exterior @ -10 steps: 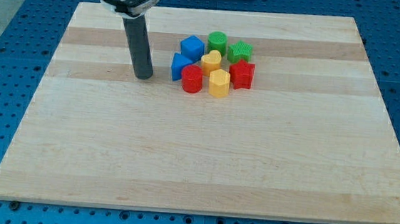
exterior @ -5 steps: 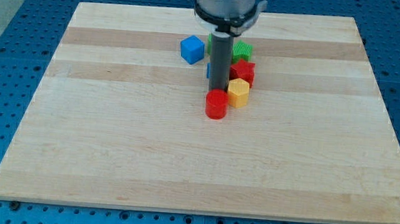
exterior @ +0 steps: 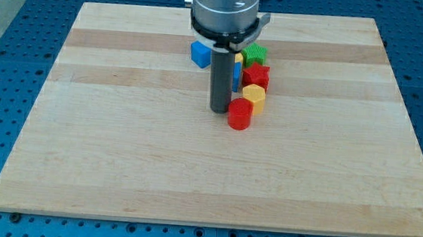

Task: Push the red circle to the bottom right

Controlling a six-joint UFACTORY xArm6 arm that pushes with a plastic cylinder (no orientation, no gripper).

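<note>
Pushing from here, you risk the red circle (exterior: 240, 114) slipping sideways: it sits just right of my tip (exterior: 219, 108), touching the yellow block (exterior: 254, 97) behind it. No jaws exist; it's a bare rod.

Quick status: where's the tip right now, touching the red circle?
My tip: no gripper, holds nothing; on the board at the view's left of the red circle, right beside it; contact cannot be told.
</note>
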